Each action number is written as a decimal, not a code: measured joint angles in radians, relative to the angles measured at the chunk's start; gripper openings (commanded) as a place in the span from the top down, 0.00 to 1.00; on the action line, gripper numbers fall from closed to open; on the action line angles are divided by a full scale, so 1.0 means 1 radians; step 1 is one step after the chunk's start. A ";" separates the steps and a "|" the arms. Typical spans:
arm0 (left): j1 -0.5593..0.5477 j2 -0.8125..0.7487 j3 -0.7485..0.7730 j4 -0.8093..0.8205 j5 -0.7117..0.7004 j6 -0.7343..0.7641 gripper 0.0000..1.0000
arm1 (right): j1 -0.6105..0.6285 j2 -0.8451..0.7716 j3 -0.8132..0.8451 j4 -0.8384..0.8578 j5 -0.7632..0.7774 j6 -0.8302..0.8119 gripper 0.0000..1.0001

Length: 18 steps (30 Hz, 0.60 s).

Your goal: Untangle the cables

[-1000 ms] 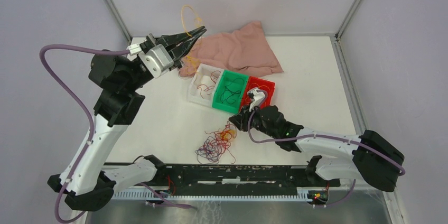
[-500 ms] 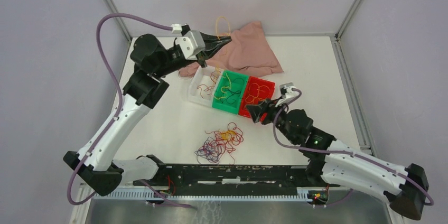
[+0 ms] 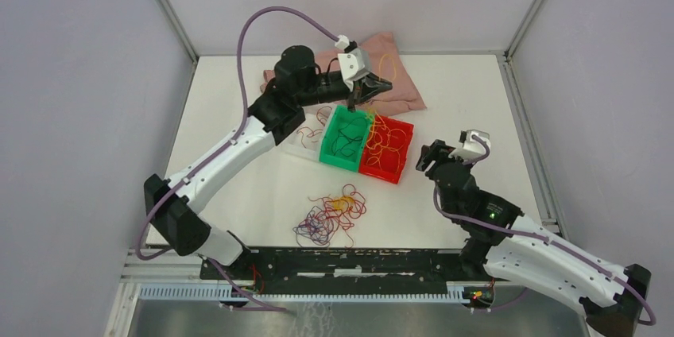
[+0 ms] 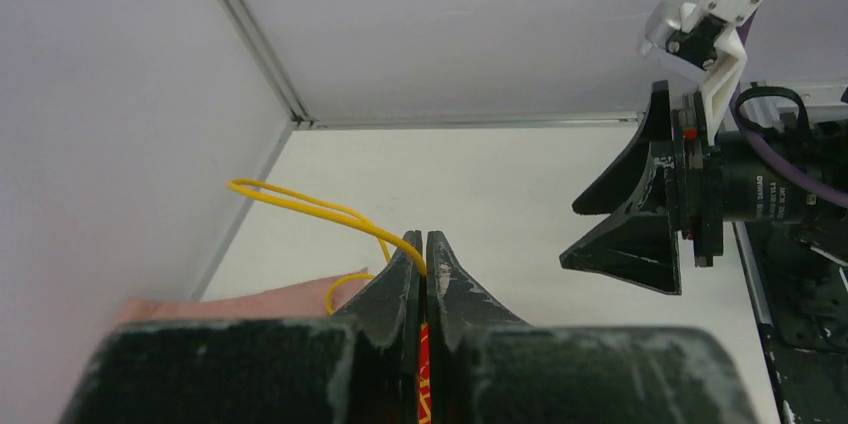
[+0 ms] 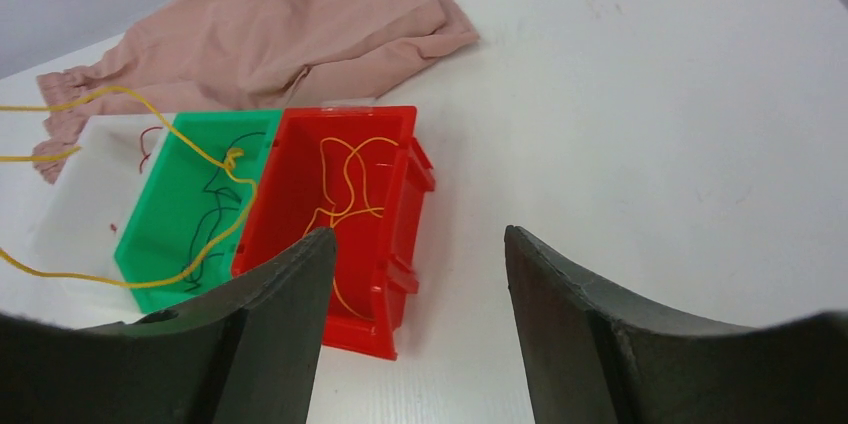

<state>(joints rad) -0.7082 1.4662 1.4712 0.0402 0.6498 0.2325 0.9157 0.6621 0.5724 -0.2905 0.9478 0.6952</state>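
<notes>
- Near the front edge of the white counter (image 3: 477, 98), I see the cables (image 3: 330, 216) lying as a loose, curly clump of thin red, orange-yellow and dark blue-purple strands.
- Farther back, three boxy plastic bins sit side by side: a white bin (image 5: 70, 214), a green bin (image 3: 342, 138) and a red bin (image 3: 389, 150), each with a few thin strands in it.
- My left pincer (image 4: 425, 244) is clamped tight above the bins, its dark tapered tips nipping a glossy yellow strand (image 4: 300, 205) that loops away from them.
- My right pincer (image 5: 415, 239) is spread wide and holds nothing, hovering to the right of the red bin.
- A soft, crumpled pink cloth (image 3: 401, 75) lies behind the bins.
</notes>
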 measured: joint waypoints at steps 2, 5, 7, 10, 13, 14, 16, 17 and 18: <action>-0.008 0.039 0.009 0.000 0.006 0.000 0.97 | -0.009 0.000 0.000 -0.019 0.022 0.008 0.30; -0.014 0.091 0.013 0.001 0.008 0.000 0.97 | -0.021 -0.004 0.000 -0.033 0.044 0.015 0.30; -0.016 0.129 0.017 0.001 0.010 0.000 0.97 | -0.032 -0.010 0.000 -0.035 0.052 0.015 0.29; -0.018 0.186 0.024 0.000 0.011 0.000 0.97 | -0.050 -0.017 0.000 -0.035 0.058 0.014 0.29; -0.018 0.254 0.035 -0.003 0.010 0.002 0.97 | -0.071 -0.021 0.000 -0.035 0.058 0.013 0.29; -0.018 0.272 0.039 -0.006 0.009 0.003 0.97 | -0.077 -0.022 0.000 -0.035 0.057 0.011 0.29; -0.018 0.312 0.051 -0.013 0.006 0.005 0.97 | -0.089 -0.027 0.000 -0.035 0.055 0.011 0.29; -0.018 0.331 0.055 -0.018 0.005 0.007 0.95 | -0.095 -0.030 0.000 -0.035 0.053 0.011 0.29; -0.018 0.346 0.055 -0.026 0.003 0.008 0.93 | -0.102 -0.034 0.000 -0.035 0.050 0.011 0.29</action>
<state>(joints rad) -0.7265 1.8118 1.5261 0.0147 0.6525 0.2405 0.8135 0.6281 0.5724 -0.3256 0.9981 0.7059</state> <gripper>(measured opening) 0.051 0.711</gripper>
